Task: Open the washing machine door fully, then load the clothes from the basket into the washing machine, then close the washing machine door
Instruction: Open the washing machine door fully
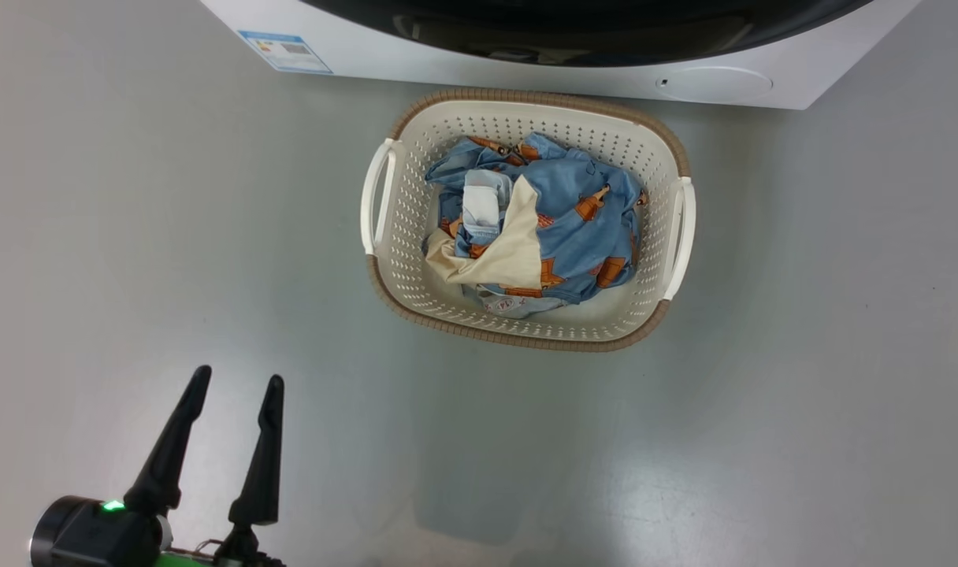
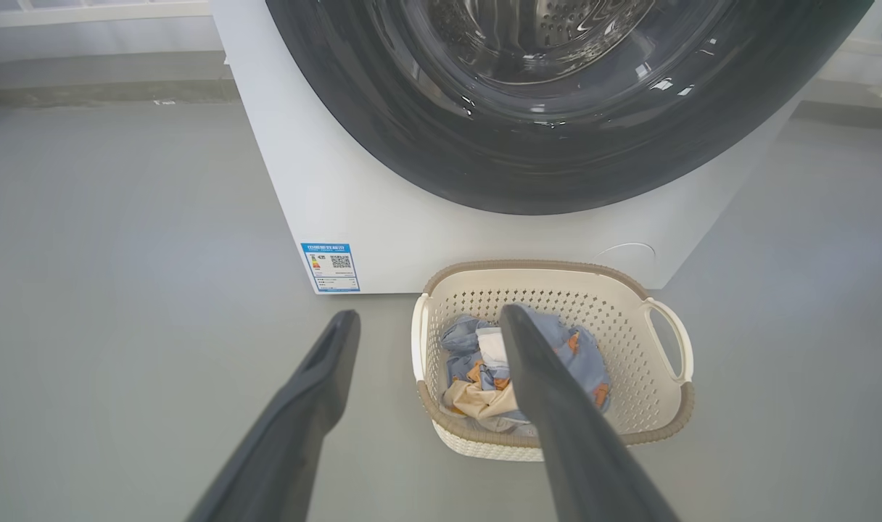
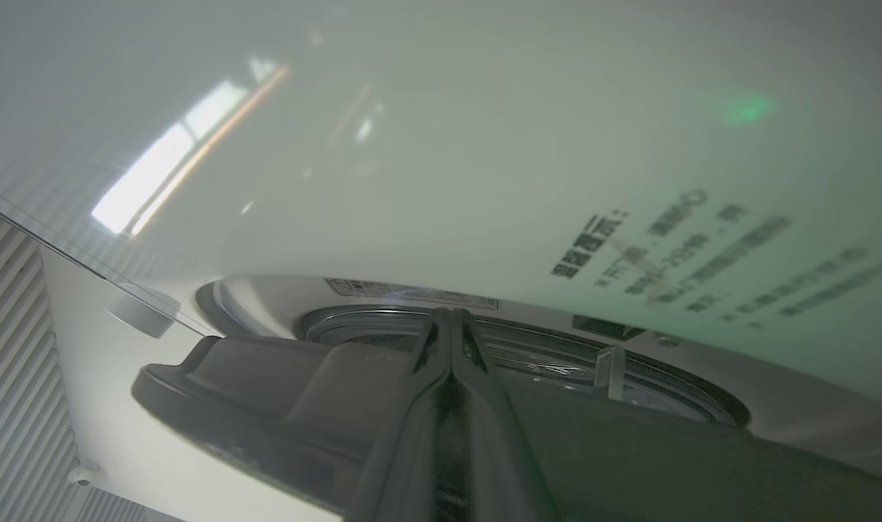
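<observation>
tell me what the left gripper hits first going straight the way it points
Likely the washing machine, low by its blue label; the left gripper aims just left of the basket. Height is unclear, so the floor may come first.

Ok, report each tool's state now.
Left tool: open, empty.
Right tool: shut, empty.

Washing machine (image 1: 384,57) and door (image 1: 589,31) cut off at the far edge of the head view; label (image 1: 284,51) print too small to read; a finger (image 2: 557,406) of the left gripper (image 2: 428,313) hides part of the clothes (image 2: 463,341); lettering (image 3: 673,246) in the right wrist view blurred.
</observation>
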`<state>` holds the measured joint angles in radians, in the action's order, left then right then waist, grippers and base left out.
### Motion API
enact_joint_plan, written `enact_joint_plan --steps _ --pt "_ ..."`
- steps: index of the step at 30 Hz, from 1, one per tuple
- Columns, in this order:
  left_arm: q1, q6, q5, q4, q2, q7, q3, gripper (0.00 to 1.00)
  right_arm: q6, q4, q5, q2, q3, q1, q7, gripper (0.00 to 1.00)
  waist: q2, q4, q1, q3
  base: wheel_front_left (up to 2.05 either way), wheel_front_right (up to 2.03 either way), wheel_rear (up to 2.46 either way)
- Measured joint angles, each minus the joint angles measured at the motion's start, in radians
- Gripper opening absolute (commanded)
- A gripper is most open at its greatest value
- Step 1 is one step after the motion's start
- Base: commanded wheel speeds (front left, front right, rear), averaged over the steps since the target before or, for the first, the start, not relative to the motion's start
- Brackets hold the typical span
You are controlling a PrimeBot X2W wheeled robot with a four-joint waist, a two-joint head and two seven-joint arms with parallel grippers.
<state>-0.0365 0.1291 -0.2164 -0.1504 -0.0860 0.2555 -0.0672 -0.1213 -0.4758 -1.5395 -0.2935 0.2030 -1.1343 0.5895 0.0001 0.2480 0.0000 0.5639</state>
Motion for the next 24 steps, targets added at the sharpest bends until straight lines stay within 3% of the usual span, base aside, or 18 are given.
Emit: enact_joint_plan --steps 24 --pt "0.0 0.0 -0.001 0.001 -0.012 0.0 -0.003 1.0 0.0 -0.009 0.0 -0.004 -0.066 -0.012 0.037 0.0 0.0 -0.037 0.0 -0.014 0.0 0.0 0.0"
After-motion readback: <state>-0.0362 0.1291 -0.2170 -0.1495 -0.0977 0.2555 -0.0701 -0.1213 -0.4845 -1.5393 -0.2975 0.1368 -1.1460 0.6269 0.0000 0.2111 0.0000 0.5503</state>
